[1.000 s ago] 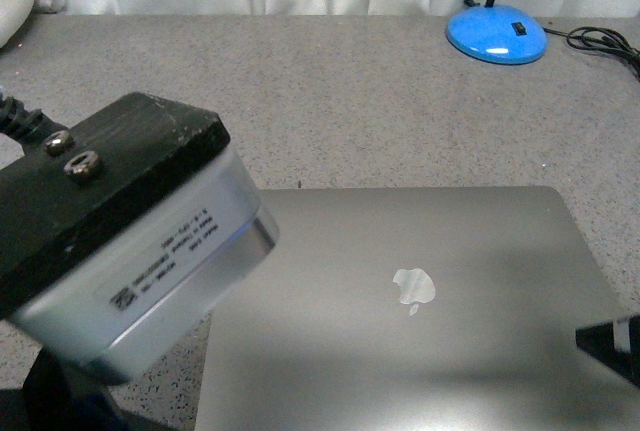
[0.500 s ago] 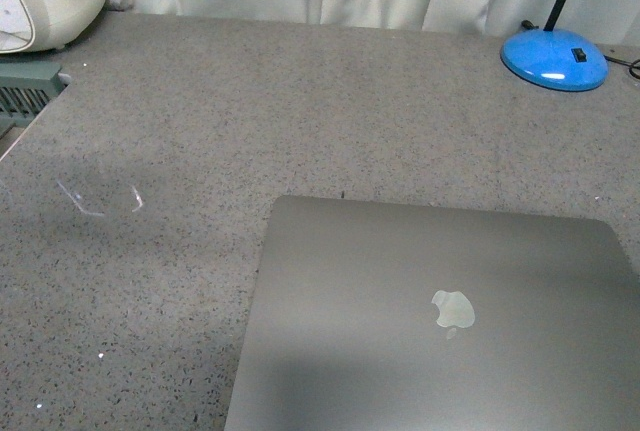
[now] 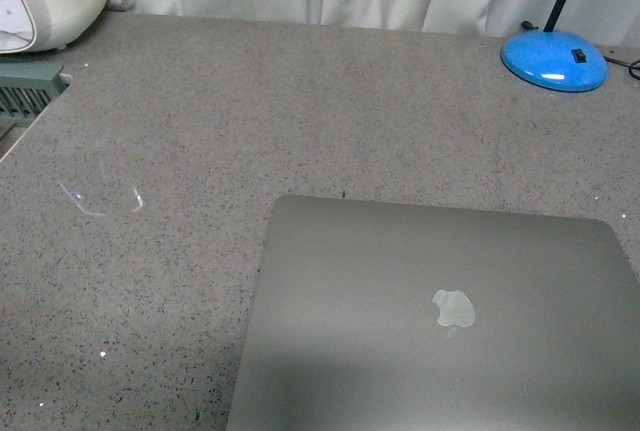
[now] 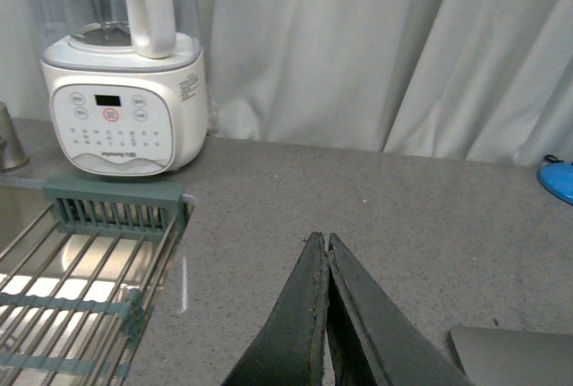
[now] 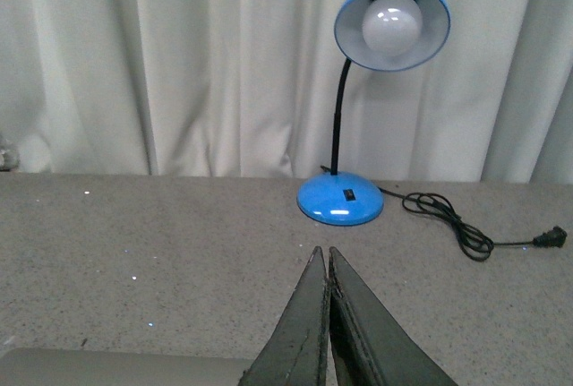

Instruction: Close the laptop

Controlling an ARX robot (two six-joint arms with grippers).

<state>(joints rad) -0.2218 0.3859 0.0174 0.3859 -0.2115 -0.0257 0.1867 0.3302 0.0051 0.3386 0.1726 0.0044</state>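
The space-grey laptop [image 3: 430, 321] lies shut and flat on the speckled grey counter, lid up with its apple logo showing, at the front right of the front view. A corner of it shows in the left wrist view [image 4: 515, 355] and an edge in the right wrist view [image 5: 116, 368]. Neither arm shows in the front view. My left gripper [image 4: 323, 241] is shut and empty above the counter, to the left of the laptop. My right gripper [image 5: 322, 255] is shut and empty, pointing toward the lamp base.
A blue desk lamp [image 3: 553, 59] stands at the back right, its cord [image 5: 448, 220] trailing on the counter. A white blender [image 4: 125, 99] stands at the back left beside a sink with a green rack [image 4: 98, 261]. White curtains hang behind.
Two seconds ago the left arm's camera block filled the front view's left and a dark gripper tip showed at the right; both have left the view. The laptop lies unchanged.
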